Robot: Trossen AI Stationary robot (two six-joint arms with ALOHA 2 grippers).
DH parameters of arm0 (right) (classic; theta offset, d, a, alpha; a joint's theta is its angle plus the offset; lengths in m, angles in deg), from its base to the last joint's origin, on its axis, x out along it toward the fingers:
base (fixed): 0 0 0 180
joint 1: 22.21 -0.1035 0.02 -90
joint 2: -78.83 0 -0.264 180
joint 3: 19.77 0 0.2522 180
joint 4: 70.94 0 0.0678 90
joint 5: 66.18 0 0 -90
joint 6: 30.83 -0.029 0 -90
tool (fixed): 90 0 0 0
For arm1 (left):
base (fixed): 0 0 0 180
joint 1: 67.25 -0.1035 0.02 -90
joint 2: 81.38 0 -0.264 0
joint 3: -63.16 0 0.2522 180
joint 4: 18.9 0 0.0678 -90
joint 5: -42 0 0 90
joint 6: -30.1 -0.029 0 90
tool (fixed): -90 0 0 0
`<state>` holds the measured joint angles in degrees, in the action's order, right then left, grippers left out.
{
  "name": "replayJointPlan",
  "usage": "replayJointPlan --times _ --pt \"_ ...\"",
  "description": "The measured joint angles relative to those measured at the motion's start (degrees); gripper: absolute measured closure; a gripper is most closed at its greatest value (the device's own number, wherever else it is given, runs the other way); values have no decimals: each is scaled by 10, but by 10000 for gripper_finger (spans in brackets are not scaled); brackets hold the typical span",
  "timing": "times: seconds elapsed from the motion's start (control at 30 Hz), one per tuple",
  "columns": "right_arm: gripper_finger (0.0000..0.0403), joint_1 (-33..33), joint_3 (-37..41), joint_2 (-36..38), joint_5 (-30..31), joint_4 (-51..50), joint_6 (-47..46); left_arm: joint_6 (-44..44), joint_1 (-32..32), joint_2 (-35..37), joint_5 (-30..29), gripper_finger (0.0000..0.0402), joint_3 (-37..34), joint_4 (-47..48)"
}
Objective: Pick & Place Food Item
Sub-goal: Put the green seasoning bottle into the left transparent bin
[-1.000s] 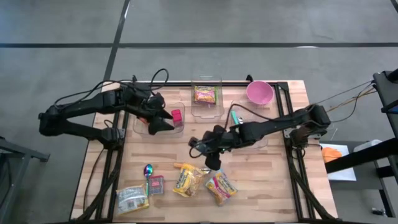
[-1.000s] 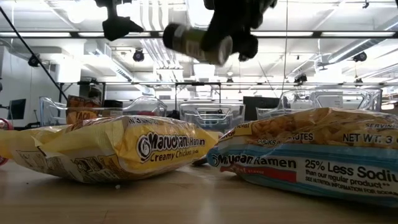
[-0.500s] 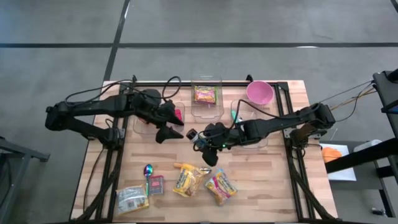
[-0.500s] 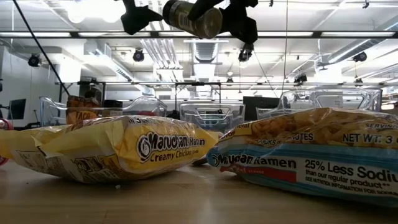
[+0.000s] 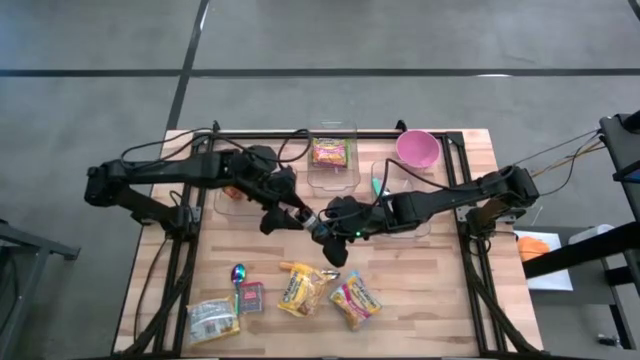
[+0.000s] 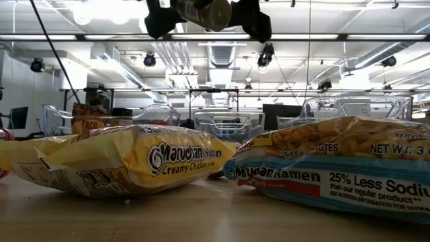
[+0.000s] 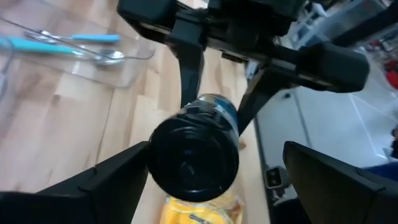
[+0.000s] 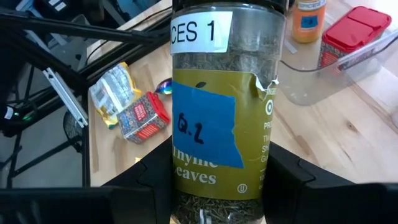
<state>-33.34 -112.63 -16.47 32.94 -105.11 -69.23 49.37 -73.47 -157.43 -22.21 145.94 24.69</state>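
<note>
The right gripper [image 5: 322,224] is clenched on a thyme jar [image 8: 225,106], while the left gripper [image 5: 292,215] stands spread wide, one finger [image 7: 93,186] on each side of the jar's black lid [image 7: 193,157] without gripping it. The two grippers meet over the middle of the wooden table [image 5: 440,290], the jar lifted clear of the tabletop between them.

Both arms reach inward. The left arm stretches from the table's left side across the left clear bin [image 5: 230,200]. The right arm runs low from the right side, its wrist turned so the jar lies roughly level with the lid toward the left gripper. In the low view the jar [image 6: 201,12] hangs high above the ramen packets.

The jar is clear, filled with dried green leaves, with a yellow-green label and a blue tape patch [image 8: 206,121].

The middle clear bin [image 5: 333,168] holds a ramen packet [image 5: 330,152]. A pink bowl [image 5: 417,148] sits at the far right corner. Along the near edge lie a yellow ramen packet [image 5: 300,290], a second ramen packet [image 5: 355,300], a pale packet [image 5: 213,320], a small red packet [image 5: 250,297] and a spoon [image 5: 238,273].
</note>
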Motion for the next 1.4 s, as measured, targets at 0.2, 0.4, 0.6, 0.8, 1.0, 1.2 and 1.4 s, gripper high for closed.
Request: replayJointPlan --times 0.2,0.4,0.6,0.8,1.0,1.2,1.4 --pt "239 0 0 0 0 5 11 0 2 -21 9 30 9 -5" --pt "239 0 0 0 -1 28 26 0 2 -30 34 30 9 -14" --pt "239 -3 0 0 -13 28 43 -13 2 -30 64 30 8 -20" --pt "239 -7 0 0 -19 31 54 -18 2 -29 86 57 8 -24" --pt "239 -8 0 0 -24 36 62 -41 2 -29 94 143 7 -23" --pt "239 -10 0 0 -35 43 63 -43 2 -29 99 191 7 -23" --pt "239 -11 0 0 -35 45 66 -42 2 -29 100 191 7 -24"
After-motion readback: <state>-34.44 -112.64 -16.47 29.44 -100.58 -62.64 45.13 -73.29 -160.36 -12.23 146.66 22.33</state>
